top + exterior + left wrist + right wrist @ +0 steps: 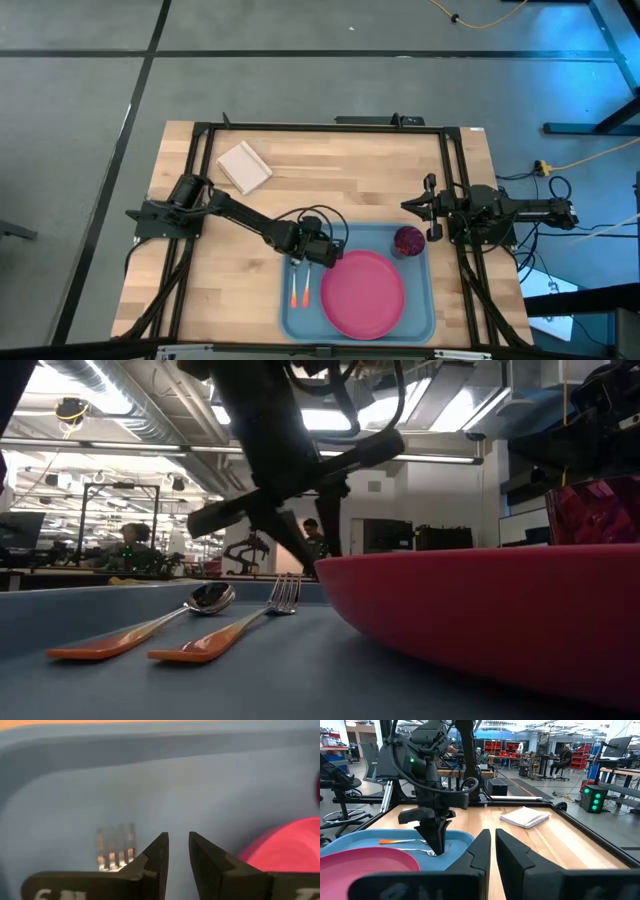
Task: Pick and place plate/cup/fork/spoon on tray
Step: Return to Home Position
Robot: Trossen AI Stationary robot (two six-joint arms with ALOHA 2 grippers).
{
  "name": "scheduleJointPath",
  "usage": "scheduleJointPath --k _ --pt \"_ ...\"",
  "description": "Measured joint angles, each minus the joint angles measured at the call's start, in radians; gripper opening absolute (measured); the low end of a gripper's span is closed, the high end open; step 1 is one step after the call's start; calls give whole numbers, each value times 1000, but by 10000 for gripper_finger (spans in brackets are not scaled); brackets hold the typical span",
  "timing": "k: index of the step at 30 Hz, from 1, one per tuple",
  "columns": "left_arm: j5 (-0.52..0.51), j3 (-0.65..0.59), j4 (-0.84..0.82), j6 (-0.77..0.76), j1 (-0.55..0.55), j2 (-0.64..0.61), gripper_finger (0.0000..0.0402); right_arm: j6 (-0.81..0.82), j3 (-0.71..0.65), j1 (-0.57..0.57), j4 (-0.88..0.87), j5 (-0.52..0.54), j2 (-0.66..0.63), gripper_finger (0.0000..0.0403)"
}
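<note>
The light-blue tray (300, 325) lies at the table's near middle. On it are the pinkish-red plate (362, 293), the dark red cup (408, 240) at its far right corner, and the spoon (295, 292) and fork (306, 290) side by side at its left, handles toward the near edge. In the low view the spoon (150, 625) lies left of the fork (235, 625). My left gripper (178, 845) hangs just above the tray floor beside the fork's tines (116, 847), open by a narrow gap and empty. My right gripper (493, 840) is shut and empty, at the right beyond the tray.
A white square pad (244, 166) lies at the table's far left, also in the right wrist view (525, 816). A black frame rail (320, 127) runs around the table. Bare wood lies between the pad and the tray.
</note>
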Motion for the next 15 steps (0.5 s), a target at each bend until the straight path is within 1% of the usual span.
scheduleJointPath --k 15 --pt "5 0 -27 -25 2 10 69 0 0 0 0 0 0 33"
